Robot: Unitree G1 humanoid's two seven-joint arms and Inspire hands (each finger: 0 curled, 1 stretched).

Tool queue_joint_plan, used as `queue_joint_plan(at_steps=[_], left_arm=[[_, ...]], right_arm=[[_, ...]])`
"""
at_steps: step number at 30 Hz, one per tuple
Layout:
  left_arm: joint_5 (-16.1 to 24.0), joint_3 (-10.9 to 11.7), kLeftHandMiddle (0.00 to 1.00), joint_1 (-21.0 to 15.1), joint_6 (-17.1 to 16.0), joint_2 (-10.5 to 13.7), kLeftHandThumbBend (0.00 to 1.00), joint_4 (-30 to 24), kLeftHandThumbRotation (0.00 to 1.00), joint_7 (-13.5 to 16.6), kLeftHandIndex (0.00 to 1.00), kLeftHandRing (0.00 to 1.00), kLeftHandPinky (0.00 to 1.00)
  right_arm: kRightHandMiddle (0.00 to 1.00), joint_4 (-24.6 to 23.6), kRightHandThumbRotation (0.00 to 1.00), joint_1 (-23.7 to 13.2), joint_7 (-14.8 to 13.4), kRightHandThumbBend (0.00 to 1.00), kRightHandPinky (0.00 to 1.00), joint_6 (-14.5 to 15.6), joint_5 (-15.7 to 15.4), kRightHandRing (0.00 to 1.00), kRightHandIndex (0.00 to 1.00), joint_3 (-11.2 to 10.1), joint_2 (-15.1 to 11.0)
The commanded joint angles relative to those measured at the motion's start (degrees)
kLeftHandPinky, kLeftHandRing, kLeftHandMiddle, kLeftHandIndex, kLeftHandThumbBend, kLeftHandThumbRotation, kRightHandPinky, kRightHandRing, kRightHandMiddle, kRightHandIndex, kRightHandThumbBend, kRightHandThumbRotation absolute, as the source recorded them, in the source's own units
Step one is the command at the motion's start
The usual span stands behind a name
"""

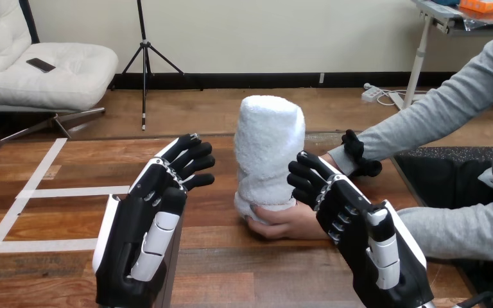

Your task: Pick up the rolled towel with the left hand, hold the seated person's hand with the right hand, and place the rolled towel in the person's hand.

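Since the white rolled terry towel [269, 151] stands in the person's hand [289, 221], placing looks done | left hand [142, 231] near left, slack, empty | right hand [359, 231] loose beside it, grasping nothing

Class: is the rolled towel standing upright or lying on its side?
Upright: the rolled towel stands on end, its base cupped in the person's hand.
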Motion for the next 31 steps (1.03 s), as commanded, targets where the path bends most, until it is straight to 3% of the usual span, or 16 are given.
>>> queue_joint_plan(at_steps=[1,31], left_arm=[[0.1,-0.2,0.81,-2.8,-0.8,0.1,0.66,-0.4,0.81,0.0,0.82,0.79,0.70],[1.7,-0.7,0.84,-2.7,0.6,0.3,0.69,-0.9,0.90,1.2,0.84,0.82,0.72]], right_arm=[[0.92,-1.1,1.00,-2.7,0.6,0.88,0.94,-1.6,-0.2,0.93,0.92,-0.5,0.9],[0.92,-1.7,1.00,-2.5,1.1,0.89,0.94,-1.3,-0.3,0.93,0.92,-1.3,1.6]])
